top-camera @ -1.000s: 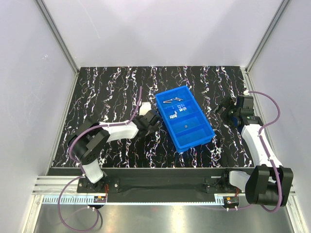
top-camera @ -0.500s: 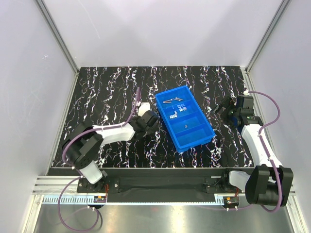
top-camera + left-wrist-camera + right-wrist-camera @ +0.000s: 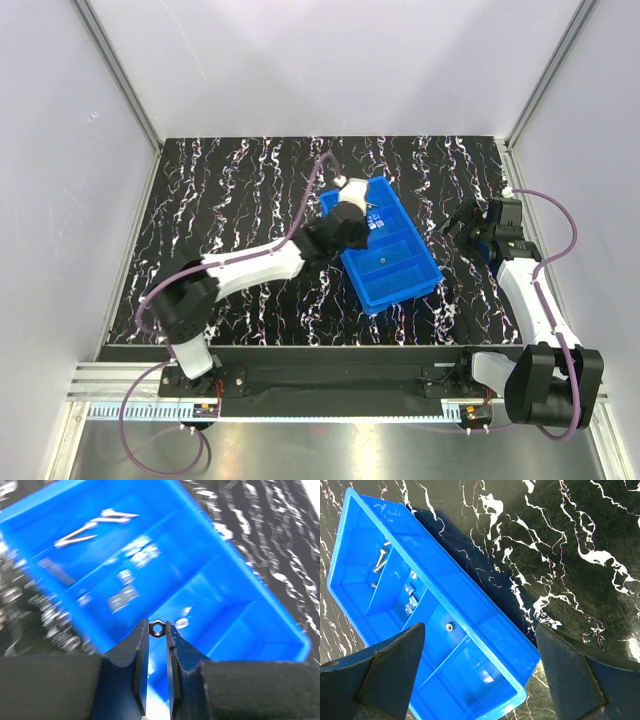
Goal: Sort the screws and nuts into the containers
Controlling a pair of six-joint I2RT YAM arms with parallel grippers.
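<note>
The blue tray (image 3: pixel 408 292) lies at an angle on the black marbled mat. Its far compartment holds a few screws (image 3: pixel 355 208), also seen in the left wrist view (image 3: pixel 90 527) and the right wrist view (image 3: pixel 381 560). The second compartment holds several nuts (image 3: pixel 125 587) (image 3: pixel 410 597). The third holds one small nut (image 3: pixel 384 259) (image 3: pixel 449 626). My left gripper (image 3: pixel 352 225) hovers over the tray's left side, shut on a tiny hex nut (image 3: pixel 157 628) at its fingertips. My right gripper (image 3: pixel 462 222) is open and empty, to the right of the tray.
The tray's nearest compartment (image 3: pixel 470 680) holds nothing. White enclosure walls and metal frame posts (image 3: pixel 120 80) bound the mat. The left arm's purple cable (image 3: pixel 300 205) arcs over the mat left of the tray. The mat's front edge (image 3: pixel 300 345) runs before the arm bases.
My left arm has swung from the mat left of the tray up and to the right, over the tray's left side. The right arm has hardly moved.
</note>
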